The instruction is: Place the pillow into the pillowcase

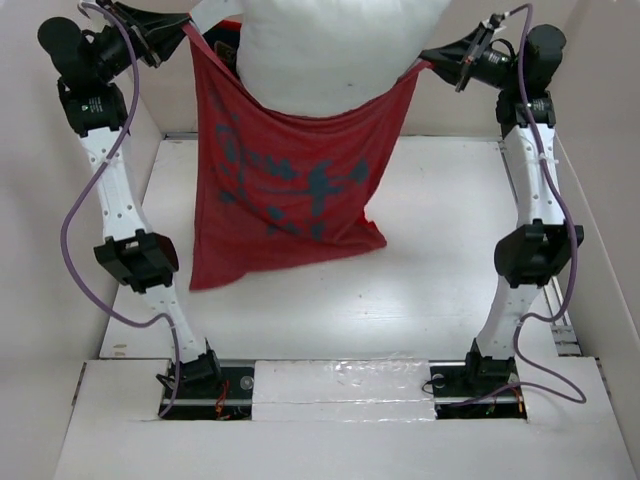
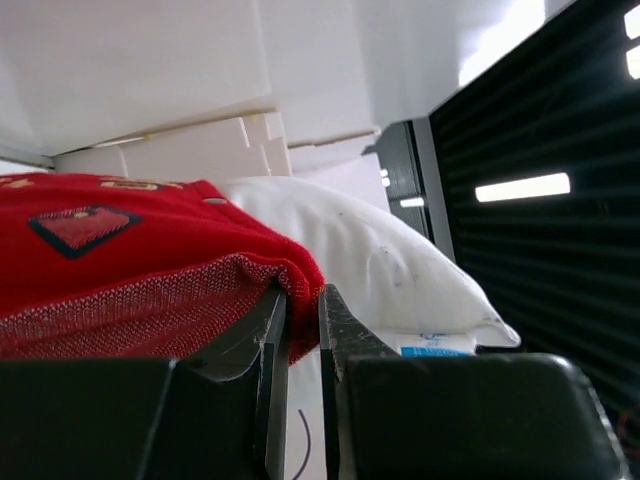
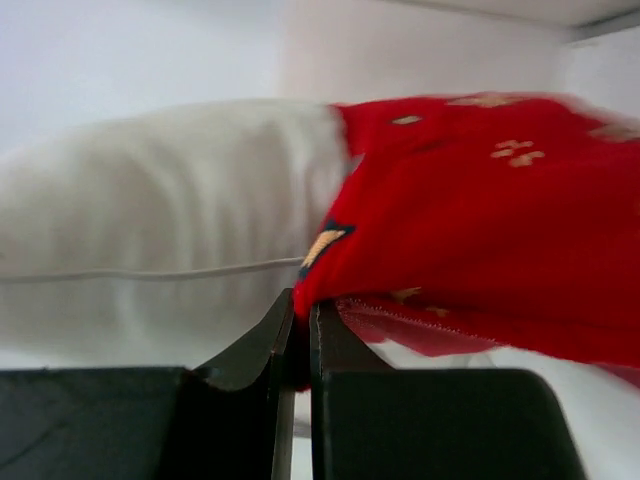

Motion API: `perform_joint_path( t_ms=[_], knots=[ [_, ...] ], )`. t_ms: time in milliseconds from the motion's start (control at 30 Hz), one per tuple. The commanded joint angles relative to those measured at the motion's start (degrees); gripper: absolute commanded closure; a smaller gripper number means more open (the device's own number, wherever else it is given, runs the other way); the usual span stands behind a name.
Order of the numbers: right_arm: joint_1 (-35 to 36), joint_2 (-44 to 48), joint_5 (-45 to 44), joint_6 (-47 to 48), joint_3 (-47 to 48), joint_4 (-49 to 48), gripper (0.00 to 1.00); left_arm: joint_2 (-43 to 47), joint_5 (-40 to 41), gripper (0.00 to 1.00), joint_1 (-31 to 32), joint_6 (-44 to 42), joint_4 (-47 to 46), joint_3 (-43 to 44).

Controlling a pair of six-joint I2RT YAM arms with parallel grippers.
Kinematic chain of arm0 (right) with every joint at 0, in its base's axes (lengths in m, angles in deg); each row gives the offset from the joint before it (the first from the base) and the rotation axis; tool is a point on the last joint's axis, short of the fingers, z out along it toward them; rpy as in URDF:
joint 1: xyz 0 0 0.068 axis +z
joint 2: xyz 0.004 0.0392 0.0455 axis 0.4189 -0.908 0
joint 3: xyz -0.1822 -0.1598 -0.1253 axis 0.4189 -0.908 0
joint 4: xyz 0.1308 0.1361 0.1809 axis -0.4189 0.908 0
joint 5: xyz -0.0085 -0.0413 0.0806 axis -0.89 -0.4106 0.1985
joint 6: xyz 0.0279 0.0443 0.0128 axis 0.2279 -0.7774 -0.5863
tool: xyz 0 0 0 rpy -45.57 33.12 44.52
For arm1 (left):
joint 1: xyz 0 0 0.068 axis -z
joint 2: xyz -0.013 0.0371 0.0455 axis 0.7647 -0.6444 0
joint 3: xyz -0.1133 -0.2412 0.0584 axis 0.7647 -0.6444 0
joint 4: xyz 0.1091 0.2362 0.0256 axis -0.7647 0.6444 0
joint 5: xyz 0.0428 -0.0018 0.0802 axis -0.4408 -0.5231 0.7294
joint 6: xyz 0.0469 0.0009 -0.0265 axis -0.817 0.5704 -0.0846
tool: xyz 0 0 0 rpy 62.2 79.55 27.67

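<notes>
Table (image 1: 300,320) white, low walls at left and right edges; pillowcase (image 1: 285,190) hangs over the far half, mouth up and stretched between the two arms, its lower end hanging above the table near the middle; pillow (image 1: 330,50) sits partway in the mouth, lower part inside, upper part standing out above the hem; left gripper (image 1: 183,30) clenched on the hem's left corner; right gripper (image 1: 425,66) clenched on the right corner; both wrist views show red cloth pinched between the fingers.

The pillow (image 1: 330,50) runs off the top edge, its lower part hidden inside the pillowcase (image 1: 290,190)
</notes>
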Motion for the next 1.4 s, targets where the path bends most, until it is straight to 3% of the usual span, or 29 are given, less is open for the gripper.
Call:
perform_joint_path(
  t_ms=[0, 33, 67, 100, 133, 167, 200, 233, 267, 333, 367, 467, 533, 567, 600, 633, 767, 867, 900, 933, 1000, 1033, 1067, 1133, 1167, 1200, 1267, 1333, 1367],
  knots=[
    [-1.39, 4.61, -0.47, -31.89, 2.42, -45.41, 1.00, -0.04, -0.46, 1.00, -2.45, 13.17, -28.19, 6.42],
    [-2.08, 4.00, -6.67, -39.42, -1.19, -64.10, 1.00, 0.56, -0.47, 1.00, -2.45, 12.22, -29.08, 3.98],
    [-2.09, 3.48, -7.86, -43.50, -4.44, -66.47, 1.00, 1.96, -0.47, 1.00, -2.45, 11.16, -30.83, 0.30],
    [-2.87, 2.86, -5.61, -41.19, -5.09, -57.96, 1.00, 5.98, 1.71, 1.00, -2.45, 10.46, -33.11, -8.26],
    [-2.88, 3.38, -5.59, -34.47, -5.09, -47.87, 1.00, 8.28, 3.47, 1.00, -2.45, 10.45, -35.39, -8.35],
    [-2.88, 4.43, -5.50, -24.40, -3.70, -32.98, 1.00, 9.87, 4.88, 1.00, -2.45, 9.93, -35.41, -14.27],
    [-2.27, 6.96, -9.33, -12.46, -1.77, -16.04, 1.00, 10.50, 5.76, 1.00, -2.45, 9.92, -35.41, -14.85],
    [-1.75, 7.60, -14.85, 5.32, 0.51, -3.16, 1.00, 11.11, 8.12, 1.00, -1.84, 9.92, -34.89, -14.85],
    [-0.09, 7.60, -22.47, 10.54, 2.88, 12.10, 1.00, 11.90, 9.54, 1.00, -1.83, 9.92, -33.67, -17.38],
    [1.42, 4.29, -22.56, 17.07, 8.69, 18.91, 1.00, 14.97, 12.79, 1.00, -1.31, 9.92, -31.03, -20.03],
    [3.42, 2.96, -18.20, 18.06, 9.92, 20.07, 1.00, 14.98, 15.33, 1.00, -1.31, 7.40, -23.97, -18.12],
    [8.35, -2.76, -6.25, 19.83, 17.30, 15.45, 1.00, 14.03, 19.83, 1.00, -1.31, 1.75, -9.78, -11.98],
    [14.76, -3.38, 8.15, 14.68, 16.98, 1.98, 1.00, 11.74, 20.44, 1.00, -1.31, -2.90, -2.32, -5.20],
    [16.44, -0.60, 12.56, -6.50, 12.88, -14.90, 1.00, 10.95, 20.45, 1.00, -1.31, -4.13, 0.16, -5.18],
    [17.24, 1.78, 13.13, -19.33, 7.10, -57.88, 1.00, 10.94, 19.93, 1.00, -0.78, -5.27, 3.14, -5.97],
    [15.07, 3.28, 5.82, -27.12, 3.82, -67.45, 1.00, 10.94, 19.40, 1.00, -0.78, -7.11, 3.17, -9.98],
    [3.91, 5.49, -6.36, -32.12, 3.27, -63.69, 1.00, 10.42, 15.19, 1.00, 1.76, -11.60, 2.64, -13.98],
    [-3.64, 7.24, -13.75, -32.12, -3.65, -56.15, 1.00, 6.65, 8.52, 1.00, 4.92, -12.14, 0.28, -6.90],
    [-5.33, 8.56, -14.55, -26.81, -4.38, -51.60, 1.00, 4.89, 6.93, 1.00, 6.85, -11.53, -0.25, -4.85],
    [-6.82, 9.26, -15.16, -21.97, -4.39, -35.02, 1.00, 4.88, 4.48, 1.00, 7.65, -10.65, -3.39, -3.27],
    [-9.29, 9.98, -20.50, -9.94, 0.75, -13.69, 1.00, 4.88, 3.84, 1.00, 8.97, -8.02, -7.88, -3.42],
    [-9.30, 9.98, -23.75, 1.69, 4.36, -2.71, 1.00, 6.44, 3.84, 1.00, 8.98, -5.92, -11.21, -4.99],
    [-9.30, 9.02, -26.74, 5.98, 7.79, 12.37, 1.00, 7.15, 4.36, 1.00, 8.98, 0.28, -21.16, -6.84],
    [-7.64, 7.52, -28.97, 12.41, 12.65, 18.74, 1.00, 7.16, 5.85, 1.00, 8.98, 6.03, -28.52, -8.09],
    [-6.85, 6.82, -27.40, 15.31, 12.14, 19.55, 1.00, 5.25, 7.69, 1.00, 8.98, 7.97, -31.26, -6.08],
    [-5.45, 6.81, -19.64, 15.34, 10.57, 15.55, 1.00, 4.18, 8.84, 1.00, 8.98, 9.47, -31.28, -1.02],
    [-3.77, 4.90, -9.51, 10.03, 7.56, 8.34, 1.00, 3.29, 11.39, 1.00, 9.50, 10.70, -32.94, 0.53],
    [-0.62, 3.48, 5.48, -3.38, 3.20, -21.69, 1.00, 4.08, 15.43, 1.00, 9.50, 11.93, -35.93, -3.65],
    [0.27, 1.73, 6.53, -17.73, 0.99, -43.77, 1.00, 4.87, 16.49, 1.00, 9.50, 12.73, -36.90, -6.04]
  ],
)
